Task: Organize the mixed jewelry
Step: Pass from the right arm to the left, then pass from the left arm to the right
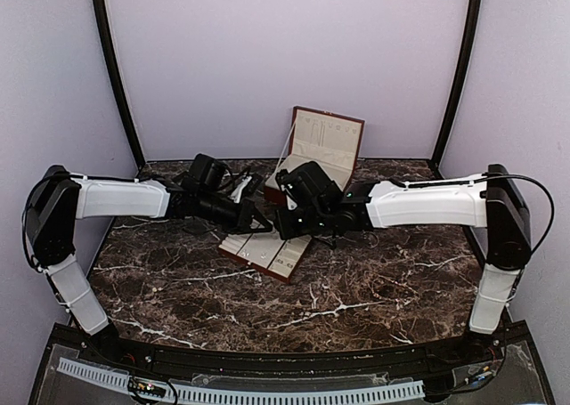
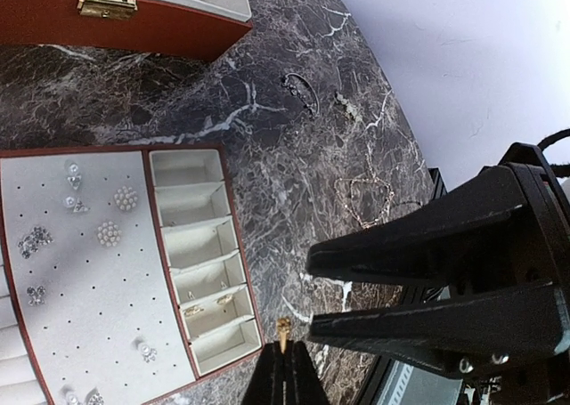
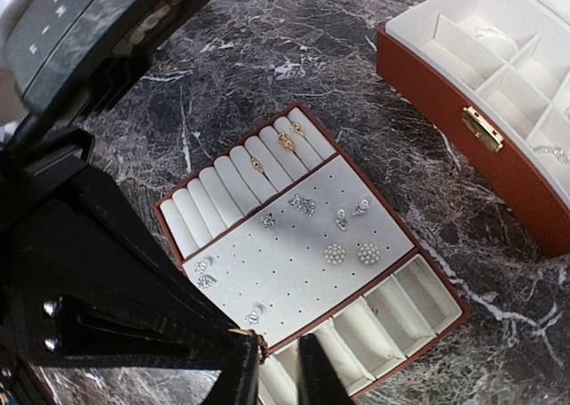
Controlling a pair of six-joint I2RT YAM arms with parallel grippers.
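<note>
At the middle of the table [image 2: 267, 129], over the edge of the tray [image 2: 98, 289], the two grippers meet tip to tip. The left gripper [image 2: 284, 352] has its jaws pressed together, and a small gold piece [image 2: 283, 332] is pinched between the very tips. The piece stands out past the tips, so most of it is free.

The right gripper [image 2: 312, 295] comes from the opposite side with its jaws parted by a clear gap. Nothing is inside this gap. In the left wrist view the gold piece is just beside the tip of one right finger [image 2: 392, 329], outside the gap and not between the two fingers. From these views I cannot tell if that finger touches the piece. The right wrist view shows the gold piece close above the tray's border, but the left gripper hides much of this place.

The other jewelry is in several places. On the dotted pad of the tray sit several studs [image 2: 108, 234], some like pearl clusters and some sparkling. Two or three small gold rings [image 2: 223, 296] lie in the narrow slots beside the pad.

Loose on the table, well apart from both grippers, lie a bracelet [image 2: 303, 89], a short chain [image 2: 349, 107] just beside it and a thin necklace [image 2: 365, 200] nearer to the right gripper.

The box [image 2: 134, 31] stands open behind the tray, and a few thin pieces lie in its compartments, too small to name.
</note>
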